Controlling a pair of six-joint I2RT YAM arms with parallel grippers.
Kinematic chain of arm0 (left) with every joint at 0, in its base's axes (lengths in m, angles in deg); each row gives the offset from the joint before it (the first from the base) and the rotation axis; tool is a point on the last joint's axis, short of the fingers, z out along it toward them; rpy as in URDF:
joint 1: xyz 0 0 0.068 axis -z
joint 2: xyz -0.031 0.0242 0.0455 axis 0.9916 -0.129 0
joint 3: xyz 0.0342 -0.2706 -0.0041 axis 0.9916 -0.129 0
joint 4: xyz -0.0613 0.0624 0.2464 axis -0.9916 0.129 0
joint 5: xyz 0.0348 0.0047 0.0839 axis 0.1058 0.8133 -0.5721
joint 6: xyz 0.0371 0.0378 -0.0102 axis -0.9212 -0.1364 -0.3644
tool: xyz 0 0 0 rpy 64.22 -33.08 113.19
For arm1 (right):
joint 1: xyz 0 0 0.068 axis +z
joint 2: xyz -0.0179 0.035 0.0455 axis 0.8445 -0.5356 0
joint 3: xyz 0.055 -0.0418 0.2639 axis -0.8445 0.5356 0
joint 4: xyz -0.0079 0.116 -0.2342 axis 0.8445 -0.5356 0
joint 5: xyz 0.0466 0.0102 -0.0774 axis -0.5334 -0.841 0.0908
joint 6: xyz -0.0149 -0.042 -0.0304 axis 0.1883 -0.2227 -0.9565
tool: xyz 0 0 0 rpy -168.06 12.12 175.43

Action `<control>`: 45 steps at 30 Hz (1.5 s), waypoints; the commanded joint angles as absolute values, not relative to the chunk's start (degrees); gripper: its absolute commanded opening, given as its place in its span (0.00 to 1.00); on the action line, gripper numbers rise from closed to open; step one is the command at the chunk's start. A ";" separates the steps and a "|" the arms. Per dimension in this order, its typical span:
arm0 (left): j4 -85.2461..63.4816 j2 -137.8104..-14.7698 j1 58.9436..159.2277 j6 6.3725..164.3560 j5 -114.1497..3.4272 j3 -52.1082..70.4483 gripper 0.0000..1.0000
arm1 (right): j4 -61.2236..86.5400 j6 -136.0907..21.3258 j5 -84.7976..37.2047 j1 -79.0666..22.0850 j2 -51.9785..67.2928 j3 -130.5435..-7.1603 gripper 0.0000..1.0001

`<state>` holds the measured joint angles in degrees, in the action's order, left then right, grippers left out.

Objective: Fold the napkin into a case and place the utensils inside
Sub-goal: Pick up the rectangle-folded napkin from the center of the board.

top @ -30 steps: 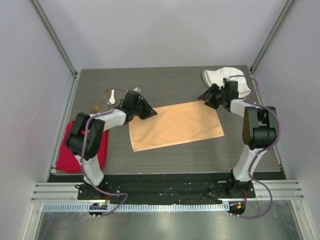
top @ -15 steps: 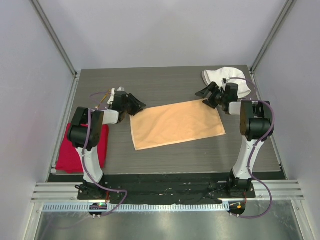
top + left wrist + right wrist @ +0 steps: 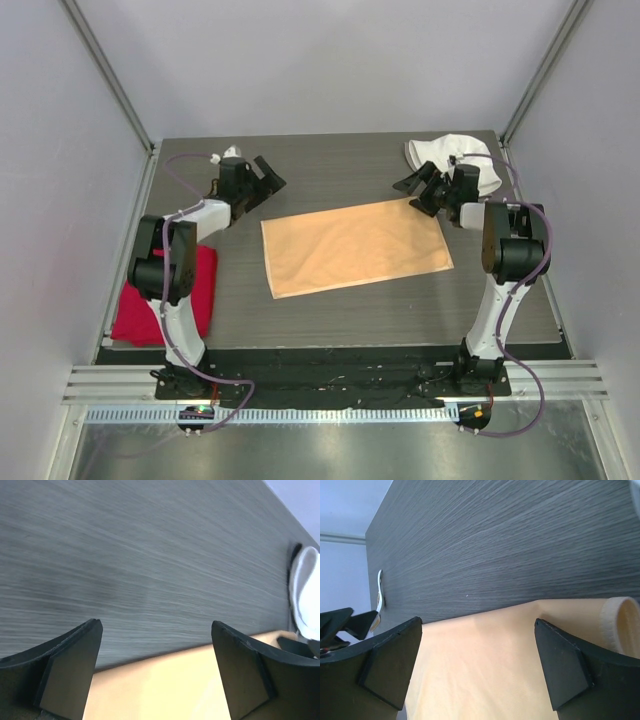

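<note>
Peach-orange cloth is what I check first. The napkin (image 3: 355,245) lies flat in the middle of the dark table (image 3: 340,170) as a wide rectangle, and a doubled edge in the right wrist view suggests it is folded once. I judge the task to be at an early stage. The shape is too broad to be a narrow case, so more folds are needed, and nothing rests on it or sits inside it.

The left gripper (image 3: 268,175) hangs just beyond the napkin's far left corner. Its jaws are spread wide and nothing is between them. In its wrist view only bare table and the cloth's edge pass below the fingers (image 3: 70,672).

The right gripper (image 3: 410,193) sits at the far right corner, close to a white hat (image 3: 455,155). It too is spread wide and empty. I cannot tell whether its tips brush the cloth.

The white spoon (image 3: 379,592) lies on the table behind the left wrist, well apart from the napkin. I cannot find the fork in any view.
</note>
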<state>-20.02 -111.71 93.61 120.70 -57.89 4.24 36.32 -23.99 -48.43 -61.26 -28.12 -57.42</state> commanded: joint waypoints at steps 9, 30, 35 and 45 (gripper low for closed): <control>-29.69 -105.11 104.47 125.46 -52.38 -1.21 0.64 | 39.43 -18.85 -46.39 -48.50 -22.25 -59.30 1.00; -29.70 -113.91 94.10 125.73 -55.10 -8.59 0.63 | 46.48 -16.65 -49.46 -48.73 -36.68 -64.23 0.99; -26.97 -114.00 92.96 125.20 -57.12 -8.15 0.63 | 44.81 -18.93 -50.69 -52.78 -37.12 -63.88 0.99; -23.99 -114.00 90.59 122.74 -59.75 -6.75 0.63 | 52.51 -15.45 -58.07 -61.40 -41.86 -63.88 0.99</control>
<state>-31.96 -111.84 92.32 126.08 -53.97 -7.19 48.91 -17.02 -55.20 -59.42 -37.85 -63.11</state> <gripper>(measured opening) 0.631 0.988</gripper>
